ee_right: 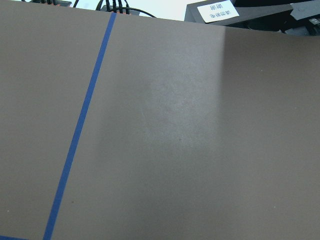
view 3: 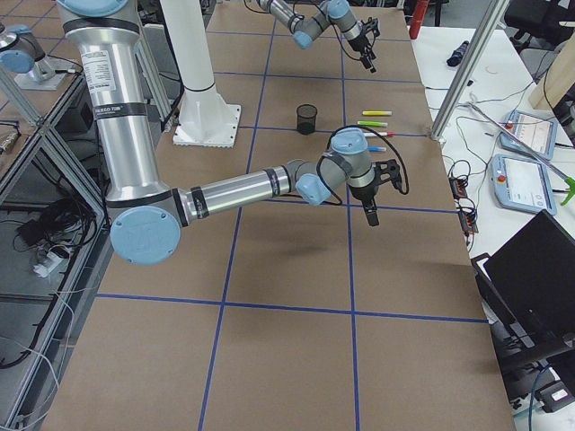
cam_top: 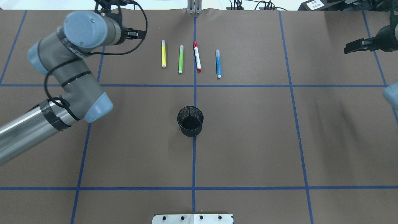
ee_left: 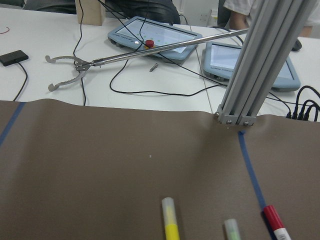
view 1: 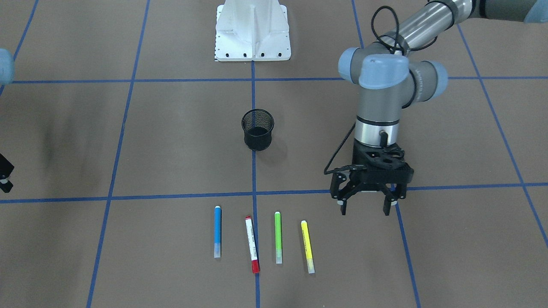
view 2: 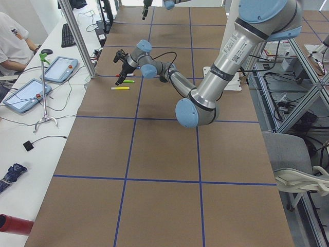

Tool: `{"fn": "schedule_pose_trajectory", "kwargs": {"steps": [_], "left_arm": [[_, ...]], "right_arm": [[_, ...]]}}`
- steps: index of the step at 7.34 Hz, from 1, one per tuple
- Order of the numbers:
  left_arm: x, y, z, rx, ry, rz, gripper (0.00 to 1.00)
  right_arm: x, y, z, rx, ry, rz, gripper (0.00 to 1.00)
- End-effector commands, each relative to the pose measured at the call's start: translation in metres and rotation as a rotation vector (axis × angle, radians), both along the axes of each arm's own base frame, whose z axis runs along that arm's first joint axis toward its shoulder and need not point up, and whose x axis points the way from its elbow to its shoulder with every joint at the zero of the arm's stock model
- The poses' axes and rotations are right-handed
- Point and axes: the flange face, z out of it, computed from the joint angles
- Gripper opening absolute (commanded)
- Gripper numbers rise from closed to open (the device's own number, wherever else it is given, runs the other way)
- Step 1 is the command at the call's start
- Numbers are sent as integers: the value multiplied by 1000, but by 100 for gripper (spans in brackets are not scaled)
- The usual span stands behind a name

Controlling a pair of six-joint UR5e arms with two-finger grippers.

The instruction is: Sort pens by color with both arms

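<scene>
Front view: four pens lie flat in a row on the brown table (view 1: pixel 128 141), roughly parallel and not touching: blue pen (view 1: pixel 217 232), red-and-white pen (view 1: pixel 252 244), green pen (view 1: pixel 278 237), yellow pen (view 1: pixel 307 247). The red-and-white one's lower red end sits on the centre tape line (view 1: pixel 253 175). The mesh cup (view 1: pixel 257 129) stands upright on that line, well apart from the pens, on the robot's side. The left gripper (view 1: pixel 364 209) has its fingers spread wide with nothing between them. It hangs near the yellow pen, not touching. The right gripper (view 1: pixel 4 173) is a sliver at the edge, so I can't tell whether it is spread or closed.

Overhead: the pens are at the far side of the table. The left gripper is mostly hidden behind its own wrist. The right gripper is at the right edge, well apart from the pens, and its state is unreadable.

Left side view: the left gripper is just beside the yellow and green pens.

Right side view: the right gripper points down over bare table.

Left wrist: the ends of the yellow, green and red-and-white pens show at the bottom edge, with a metal post (ee_left: pixel 255 65) and two tablets (ee_left: pixel 155 35) beyond.

Right wrist: brown table and a tape line.
</scene>
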Motion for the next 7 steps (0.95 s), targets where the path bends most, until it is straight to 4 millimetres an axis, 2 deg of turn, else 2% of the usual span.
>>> {"fn": "schedule_pose_trajectory", "kwargs": {"steps": [1, 2, 3, 4, 5, 6, 7], "left_arm": [[-125, -25, 65, -190, -49, 216, 99], [-185, -28, 112, -242, -72, 319, 99], [-238, -25, 151, -256, -94, 393, 99], [-289, -17, 186, -276, -69, 421, 99], [-325, -2, 226, -341, 42, 422, 99], [-356, 19, 255, -382, 126, 401, 99], [-366, 33, 281, -420, 128, 385, 99]], "right_arm": [[41, -9, 13, -41, 36, -62, 98], [59, -18, 10, -61, 62, -99, 98], [71, -25, 14, -126, 46, -149, 98], [85, -30, 41, -147, 38, -199, 98], [100, -35, 64, -190, -4, -206, 98], [111, -36, 84, -217, -46, -219, 98], [118, -37, 91, -236, -68, -213, 98]]}}
